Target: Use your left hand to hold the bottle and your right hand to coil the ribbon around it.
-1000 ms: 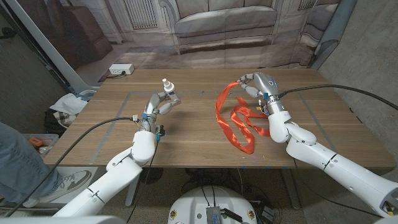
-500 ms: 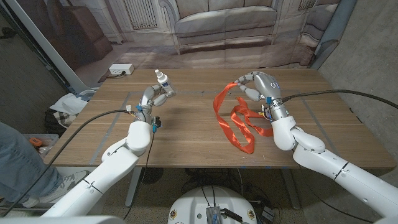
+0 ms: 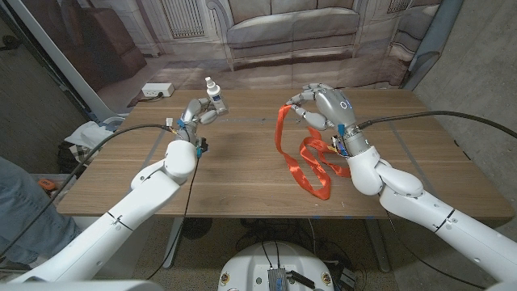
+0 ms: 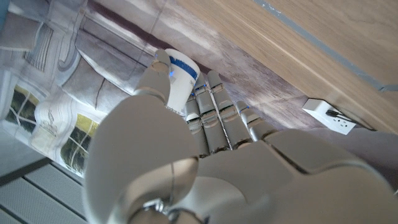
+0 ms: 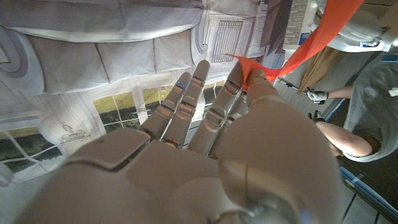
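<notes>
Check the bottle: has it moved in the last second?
Yes. The left hand has carried the bottle toward the table's far edge, away from the robot.

The light is even and soft, coming from overhead, bright enough to read the wood grain across the table (image 3: 242, 162). Shadows are faint: a pale one lies under the orange ribbon (image 3: 305, 158) and thin ones trail beside the arms. The white shells of both arms carry a mild sheen, no harsh glare. The head view bends at its edges, so the table's sides splay outward. Its far backdrop looks slightly soft. In the wrist views the left hand (image 4: 186, 168) and right hand (image 5: 205, 155) loom close and blurred, pale grey, with the printed backdrop behind them somewhat sharper.
</notes>
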